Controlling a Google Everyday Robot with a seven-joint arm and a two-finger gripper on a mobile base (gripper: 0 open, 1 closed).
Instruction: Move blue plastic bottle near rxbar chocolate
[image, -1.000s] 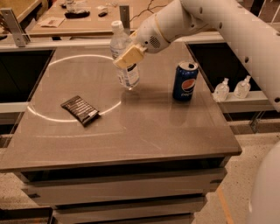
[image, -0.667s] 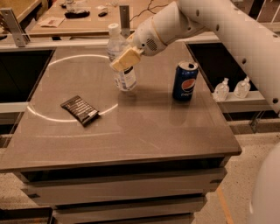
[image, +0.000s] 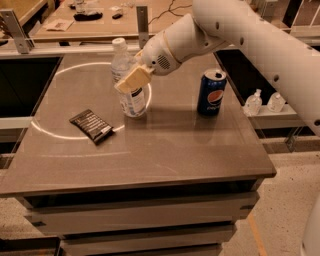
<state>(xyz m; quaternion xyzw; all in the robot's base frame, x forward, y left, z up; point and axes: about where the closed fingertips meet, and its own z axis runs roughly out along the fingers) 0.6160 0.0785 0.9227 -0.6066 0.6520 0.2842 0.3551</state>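
Pinched at mid-height in the gripper (image: 131, 80), one tan pad (image: 135, 78) pressed across the front of the blue plastic bottle (image: 134, 102): high enough to steady something tall and light, low enough to leave the white cap free. Sits upright toward the back middle of the table (image: 165, 150), base at the surface or barely off it; cannot tell which. Reached from the right by the white arm (image: 240, 30), which leaves the bottle's left side open toward the rxbar chocolate (image: 92, 126). Lies flat there at the front left, apart from the bottle though not far. Stands well to the right, the Pepsi can (image: 211, 93), upright and out of that path.

Looks like the carrying step, judged partly done. Calls for a short move left and forward, then a level set-down just beside the wrapper. Could tip on release if lowered at a tilt, or rock if set on the bar's edge.
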